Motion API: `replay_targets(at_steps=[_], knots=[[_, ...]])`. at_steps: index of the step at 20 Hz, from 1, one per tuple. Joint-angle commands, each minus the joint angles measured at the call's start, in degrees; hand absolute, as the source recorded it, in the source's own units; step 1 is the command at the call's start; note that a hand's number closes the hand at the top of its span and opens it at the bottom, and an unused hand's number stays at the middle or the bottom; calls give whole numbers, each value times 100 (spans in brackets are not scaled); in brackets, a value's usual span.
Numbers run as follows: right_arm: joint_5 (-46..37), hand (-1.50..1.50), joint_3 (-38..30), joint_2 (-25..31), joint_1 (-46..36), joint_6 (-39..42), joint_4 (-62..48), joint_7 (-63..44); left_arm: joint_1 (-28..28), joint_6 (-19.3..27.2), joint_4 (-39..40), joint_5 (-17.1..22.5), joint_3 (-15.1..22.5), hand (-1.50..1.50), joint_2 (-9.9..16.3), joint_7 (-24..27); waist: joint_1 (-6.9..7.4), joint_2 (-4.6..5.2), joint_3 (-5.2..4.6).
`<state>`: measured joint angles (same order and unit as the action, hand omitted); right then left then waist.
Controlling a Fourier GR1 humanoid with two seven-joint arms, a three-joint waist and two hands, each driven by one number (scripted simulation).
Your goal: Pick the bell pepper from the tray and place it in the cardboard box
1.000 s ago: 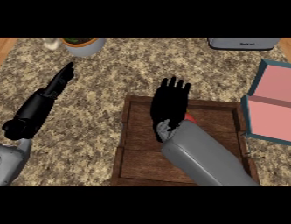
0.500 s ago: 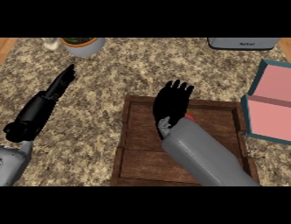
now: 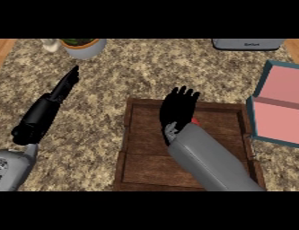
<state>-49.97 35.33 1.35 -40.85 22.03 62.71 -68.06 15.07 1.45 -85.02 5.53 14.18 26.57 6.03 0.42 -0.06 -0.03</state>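
A dark wooden tray [image 3: 145, 148] lies on the speckled counter at centre. My right hand [image 3: 177, 108] hovers over its far part, fingers straight and pointing away. Only a small red sliver of the bell pepper [image 3: 195, 120] peeks out beside the right wrist; the rest is hidden under the hand. The box [image 3: 285, 108], teal outside and pink inside, stands open at the right edge of the counter, just right of the tray. My left hand [image 3: 49, 105] rests at the left with fingers straight, away from the tray.
A pale pot with a plant [image 3: 83, 46] stands at the back left. A grey appliance [image 3: 247, 43] sits at the back right. Wooden counter edging shows at both far corners.
The right hand has crept slightly back and right over the tray. The left hand has barely moved.
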Motion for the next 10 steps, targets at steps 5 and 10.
replay_targets(at_steps=[5, 10], knots=[[-320, -150, -192, -129, 166, 35, -274, -1057, -106, -173, -223, 69, -220, 0, 98, -190, -11, -7, 2], [-647, -150, -293, -129, 369, -105, -474, -860, -62, -150, -430, -40, -196, 0, 7, -341, -6, -1, 4]])
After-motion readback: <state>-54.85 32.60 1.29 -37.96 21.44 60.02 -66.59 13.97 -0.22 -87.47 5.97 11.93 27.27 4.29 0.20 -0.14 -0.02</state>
